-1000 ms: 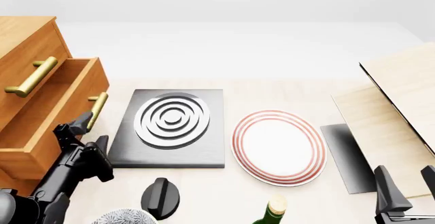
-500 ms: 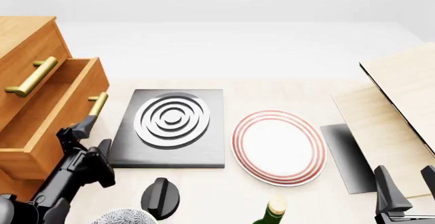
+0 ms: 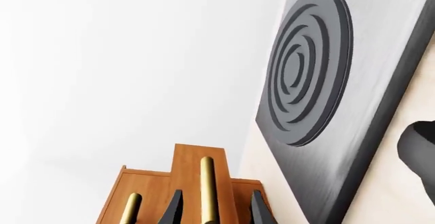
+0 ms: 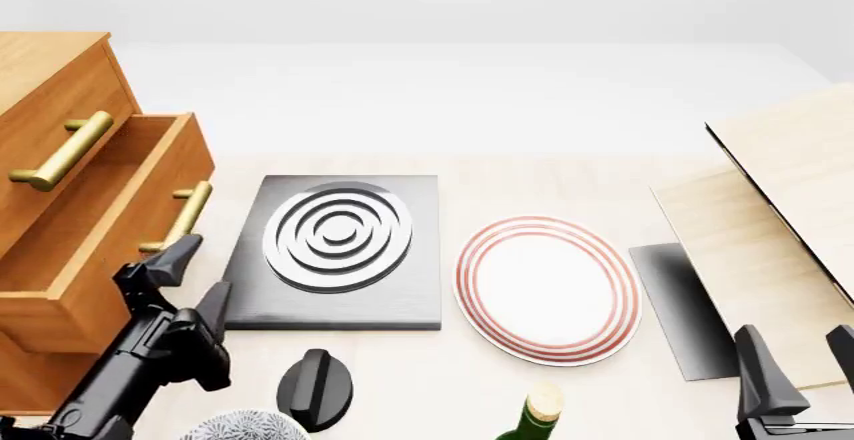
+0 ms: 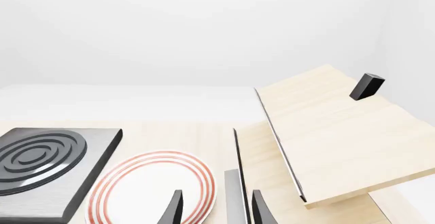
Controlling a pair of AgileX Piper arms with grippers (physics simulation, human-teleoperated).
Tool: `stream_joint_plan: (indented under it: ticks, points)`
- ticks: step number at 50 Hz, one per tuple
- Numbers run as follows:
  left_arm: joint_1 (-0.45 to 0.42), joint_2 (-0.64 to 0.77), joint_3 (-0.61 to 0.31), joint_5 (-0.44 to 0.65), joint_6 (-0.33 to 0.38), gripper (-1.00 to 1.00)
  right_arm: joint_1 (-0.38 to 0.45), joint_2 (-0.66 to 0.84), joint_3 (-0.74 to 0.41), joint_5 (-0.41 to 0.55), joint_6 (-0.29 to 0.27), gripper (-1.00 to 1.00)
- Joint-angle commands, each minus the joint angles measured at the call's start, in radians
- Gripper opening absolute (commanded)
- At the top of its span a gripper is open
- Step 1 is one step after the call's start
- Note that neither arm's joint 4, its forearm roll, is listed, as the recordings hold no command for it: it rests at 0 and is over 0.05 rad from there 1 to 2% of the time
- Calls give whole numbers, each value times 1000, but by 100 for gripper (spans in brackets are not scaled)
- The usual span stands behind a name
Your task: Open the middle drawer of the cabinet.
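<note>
On the pale counter [image 4: 561, 385], the tall orange-brown wooden cabinet [image 4: 54, 80] has its middle drawer [image 4: 94, 230] pulled out. The left hand [image 4: 187, 280], spread, is still at its brass handle [image 4: 180, 217]; opening looks done.

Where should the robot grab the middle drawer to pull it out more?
Best bet is the brass bar handle on the middle drawer. It stands off the front, so the left gripper can come straight at the drawer front from the table side, jaws astride the bar, probably near its middle.
</note>
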Motion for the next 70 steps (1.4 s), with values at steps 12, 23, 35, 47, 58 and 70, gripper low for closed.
stream_joint_plan:
  ticks: [12, 23, 35, 47, 58, 70]
  points:
    - [-99, -175, 96, 0, -82, 100, 4, -1, 2, 1, 4, 100]
    - [-166, -457, 95, 249, -138, 100, 4, -1, 2, 1, 5, 100]
    - [-190, -845, 58, 640, -222, 100, 4, -1, 2, 1, 5, 100]
    - [-188, -1089, -102, 1047, -388, 100, 5, -1, 2, 2, 5, 100]
    - [-185, -1155, -213, 1218, -488, 100, 4, -1, 2, 1, 5, 100]
    - [-192, -1154, -345, 1384, -625, 100, 4, -1, 2, 1, 5, 100]
